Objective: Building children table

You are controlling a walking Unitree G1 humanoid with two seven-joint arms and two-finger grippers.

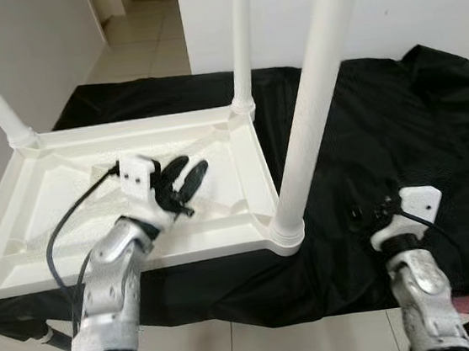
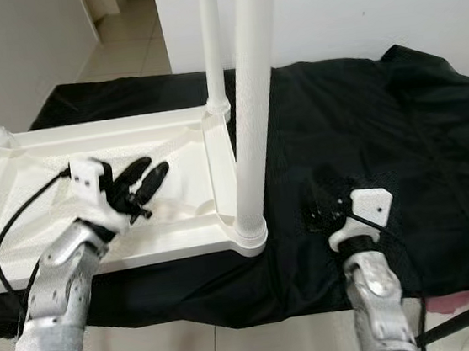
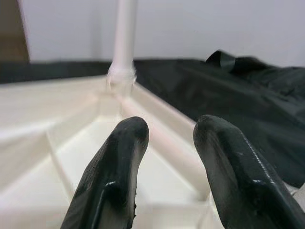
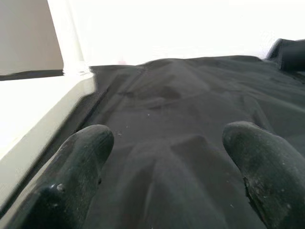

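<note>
eye views: white plastic table (image 1: 59,272) upside down on black cloth (image 1: 397,114), three legs (image 1: 315,98) up | left wrist: my left gripper (image 3: 169,143) parted, empty, inside its underside | right wrist: my right gripper (image 4: 164,157) wide apart, empty, over cloth beside table

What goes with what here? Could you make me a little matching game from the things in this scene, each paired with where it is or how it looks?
Things:
1. left tool
2. right tool
3. black cloth
4. nearest table leg

Descriptions:
A. stands upright in a corner socket
B. open, over the upturned white tabletop
C. open, over the dark fabric
D. spread under the tabletop

Pairs: 1-B, 2-C, 3-D, 4-A
</note>
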